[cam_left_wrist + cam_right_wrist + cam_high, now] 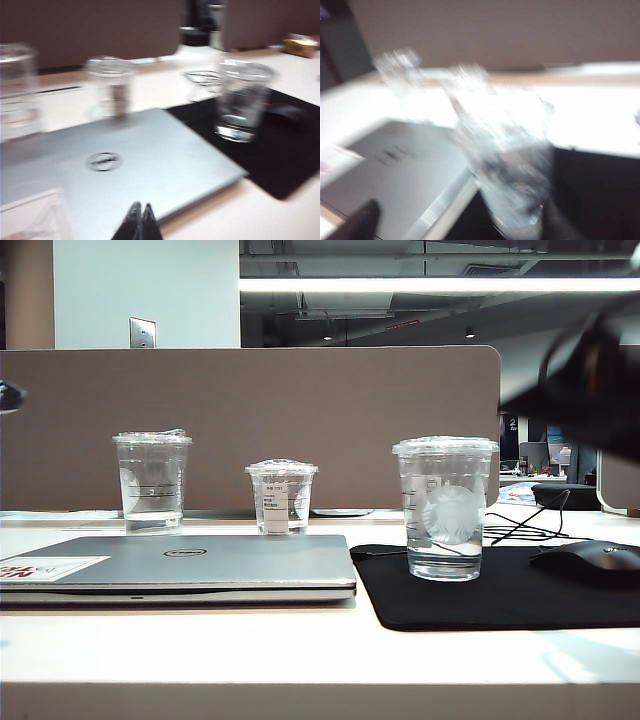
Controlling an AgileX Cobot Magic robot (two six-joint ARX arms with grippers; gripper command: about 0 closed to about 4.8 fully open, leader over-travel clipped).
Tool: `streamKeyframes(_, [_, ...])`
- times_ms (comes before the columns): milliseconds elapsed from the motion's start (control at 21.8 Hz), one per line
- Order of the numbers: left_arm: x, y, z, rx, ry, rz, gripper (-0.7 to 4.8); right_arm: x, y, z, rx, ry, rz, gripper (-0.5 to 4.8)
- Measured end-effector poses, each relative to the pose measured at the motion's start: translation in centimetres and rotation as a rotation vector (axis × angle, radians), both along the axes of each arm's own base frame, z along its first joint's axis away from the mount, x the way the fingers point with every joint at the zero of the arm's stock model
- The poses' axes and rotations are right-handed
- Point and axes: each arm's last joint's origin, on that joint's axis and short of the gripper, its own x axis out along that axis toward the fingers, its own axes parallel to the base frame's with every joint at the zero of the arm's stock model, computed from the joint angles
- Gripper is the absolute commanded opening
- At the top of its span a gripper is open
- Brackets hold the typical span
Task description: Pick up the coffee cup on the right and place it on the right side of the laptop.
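The coffee cup (445, 505), a tall clear lidded cup with a white siren logo, stands upright on a black mouse pad (520, 605) just right of the closed silver laptop (180, 565). My right arm (590, 370) is a dark blur above and to the right of the cup, clear of it. In the blurred right wrist view my right gripper (460, 222) is open, its fingers wide apart, with the coffee cup (510, 160) close ahead near one finger. My left gripper (140, 212) is shut and empty above the laptop (150, 160); the coffee cup (242, 100) stands beyond it.
A tall clear cup with black lines (152, 480) and a shorter labelled cup (281, 497) stand behind the laptop. A black mouse (590, 560) with cables lies on the pad's right. A brown partition (250, 410) closes the back.
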Motion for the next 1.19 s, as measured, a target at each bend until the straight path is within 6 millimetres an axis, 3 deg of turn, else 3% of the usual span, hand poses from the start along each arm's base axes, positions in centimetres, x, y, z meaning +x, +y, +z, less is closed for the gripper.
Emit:
streamKeyframes(92, [0.3,0.6,0.0,0.0,0.0,0.075,-0.05,-0.3,0.0,0.8,0.021,-0.042,0.042,-0.11])
streamKeyframes(367, [1.2,3.3,0.0,0.0,0.0,0.369,-0.05,-1.1,-0.2,2.6,0.128,-0.094,0.062,-0.09])
streamKeyframes(551, [1.3,4.1,0.0,0.0,0.0,0.452,-0.05,-1.4,-0.2,3.1,0.19,-0.097,0.084,-0.09])
streamKeyframes(1194, [1.4,4.8,0.0,0.0,0.0,0.514,-0.05,0.0,0.2,5.9,0.227,-0.138,0.102,-0.09])
